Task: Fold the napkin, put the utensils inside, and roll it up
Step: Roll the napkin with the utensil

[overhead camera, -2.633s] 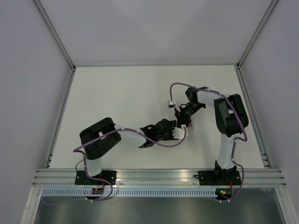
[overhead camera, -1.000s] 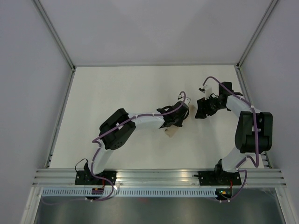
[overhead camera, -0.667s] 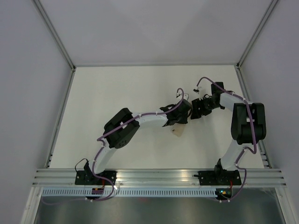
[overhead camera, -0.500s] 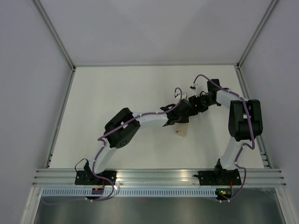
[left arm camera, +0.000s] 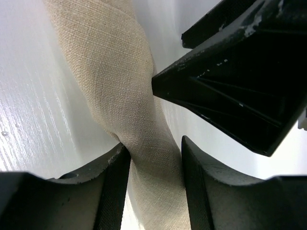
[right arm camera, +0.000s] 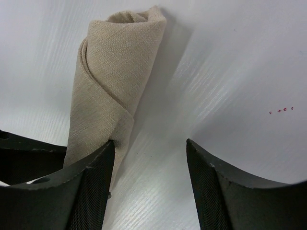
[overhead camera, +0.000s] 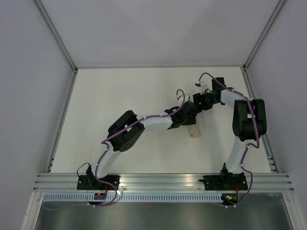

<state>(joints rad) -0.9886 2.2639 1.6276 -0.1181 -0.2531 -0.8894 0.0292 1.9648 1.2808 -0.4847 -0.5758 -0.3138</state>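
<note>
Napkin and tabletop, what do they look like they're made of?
The napkin: beige woven cloth, likely linen or cotton, matte; its weave shows. The tabletop: probably white laminate or painted board, semi-gloss; it shows soft reflections and fine streaks.

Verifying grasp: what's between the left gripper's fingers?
The rolled napkin, pinched in the left gripper; the left wrist view shows it.

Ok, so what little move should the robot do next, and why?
Probably the left gripper should open and let go. It pinches the beige cloth napkin, which already looks rolled into a tube lying on the white table, and the right gripper stands open just beside it.
</note>
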